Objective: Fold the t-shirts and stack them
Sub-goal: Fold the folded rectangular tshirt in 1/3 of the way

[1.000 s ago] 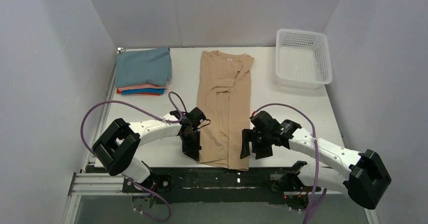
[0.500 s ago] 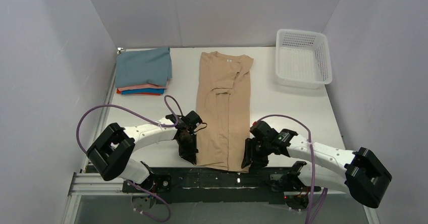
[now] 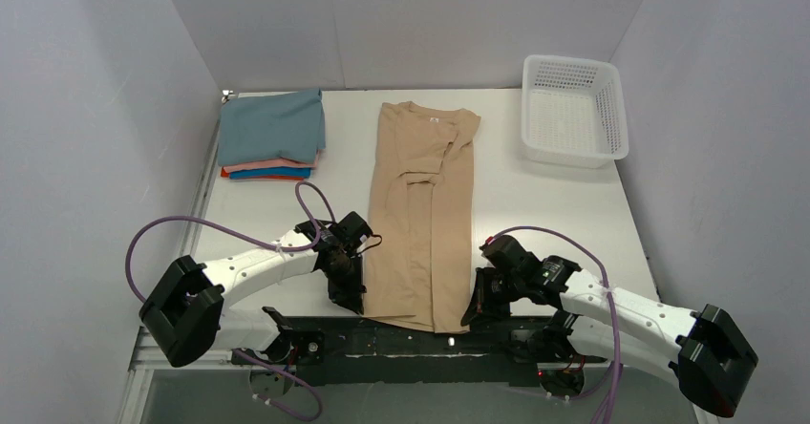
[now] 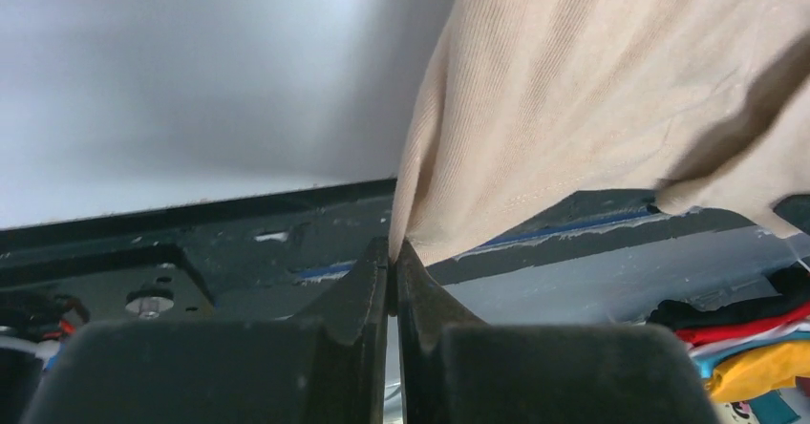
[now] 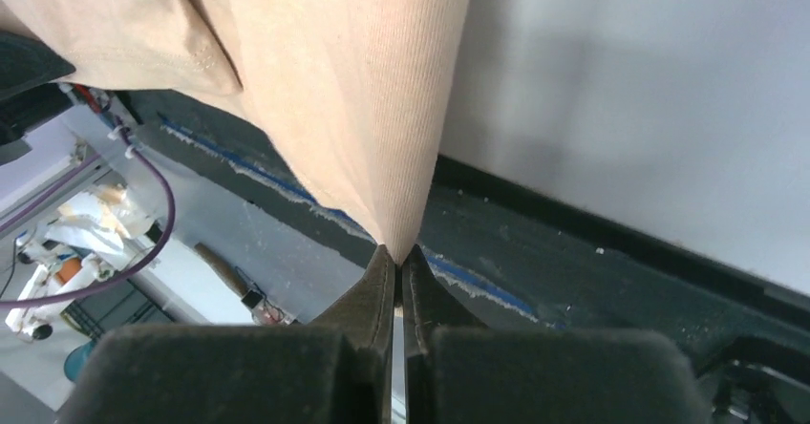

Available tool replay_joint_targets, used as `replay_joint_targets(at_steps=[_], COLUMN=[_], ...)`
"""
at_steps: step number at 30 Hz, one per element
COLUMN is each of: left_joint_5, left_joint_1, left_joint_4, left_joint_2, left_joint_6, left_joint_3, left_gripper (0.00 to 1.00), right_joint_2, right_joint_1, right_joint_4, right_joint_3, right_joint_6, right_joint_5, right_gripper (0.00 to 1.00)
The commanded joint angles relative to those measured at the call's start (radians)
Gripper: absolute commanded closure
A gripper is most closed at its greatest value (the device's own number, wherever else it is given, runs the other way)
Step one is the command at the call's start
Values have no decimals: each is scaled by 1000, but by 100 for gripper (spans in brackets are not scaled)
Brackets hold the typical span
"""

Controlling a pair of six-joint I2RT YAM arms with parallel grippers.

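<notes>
A tan-beige t-shirt (image 3: 420,214) lies lengthwise down the middle of the table, sleeves folded in, collar at the far end. Its hem hangs over the near edge. My left gripper (image 3: 355,302) is shut on the hem's left corner; the left wrist view shows the tan cloth (image 4: 573,109) pinched at the fingertips (image 4: 377,257). My right gripper (image 3: 471,317) is shut on the hem's right corner, and the cloth (image 5: 353,90) tapers into its closed tips (image 5: 387,262). Folded t-shirts are stacked (image 3: 272,128) at the far left, grey-blue on top, with salmon, bright blue and orange-red edges below.
A white lattice basket (image 3: 573,109) stands at the far right corner. The table's dark front rail (image 3: 411,338) runs just below both grippers. Grey walls close in the table on three sides.
The right gripper dropped to the near edge and closed on the shirt's right hem corner. The left arm slid toward the near edge, holding its corner. The hem moved nearer with them.
</notes>
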Motion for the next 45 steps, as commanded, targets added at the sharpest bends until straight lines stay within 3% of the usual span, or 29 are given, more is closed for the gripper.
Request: replay_joint_targets(at_steps=[1,9,17,30,38,45], left_joint_5=[-7,31,-28,-25,-63,-142], left_joint_1=[2,2,3,227,311,353], left_joint_4=[-229,-233,-217,-194,-267,-345], left_joint_2=[-46,-98,-78,193,379,517], left_joint_6=[6,-37,-35,85,149,200], left_joint_3=[-30,-68,73,420,661,847], left_gripper=[100,100,100,100,100,100], right_joint_2=[-71,-64,9,230,433,551], right_joint_1=[5,17,4,-299,-408,-474], right_joint_4=[-79,-49,-115,-156,-155,-145], right_joint_3=[-12,2,180,531,733,811], right_joint_6=[44,44,-57,-386,-469,-510], right_joint_5=[-58,-108,8,60,50,8], right_gripper=[99,99,99,99,99,99])
